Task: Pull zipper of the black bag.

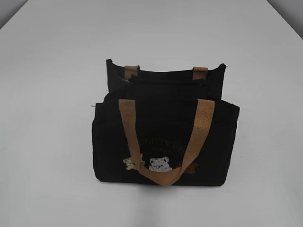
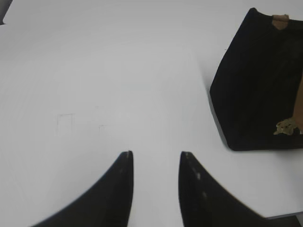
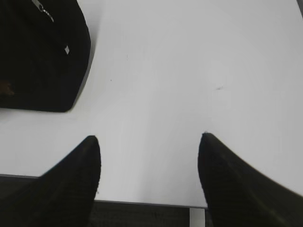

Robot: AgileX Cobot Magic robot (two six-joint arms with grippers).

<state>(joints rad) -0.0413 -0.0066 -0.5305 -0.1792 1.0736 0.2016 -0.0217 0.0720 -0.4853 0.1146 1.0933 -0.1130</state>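
Grippers (image 2: 155, 158) (image 3: 149, 139) hover open beside black bag (image 1: 165, 127)

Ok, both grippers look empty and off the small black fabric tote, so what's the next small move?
Probably bring the right gripper toward the small black fabric tote, aiming at the silvery metal zipper pull in its view's top left. Both it and the left gripper are open over the bare white table, touching nothing; only the right wrist view shows the pull.

A plain white table (image 1: 52, 156) fills the scene, faint marks on its surface
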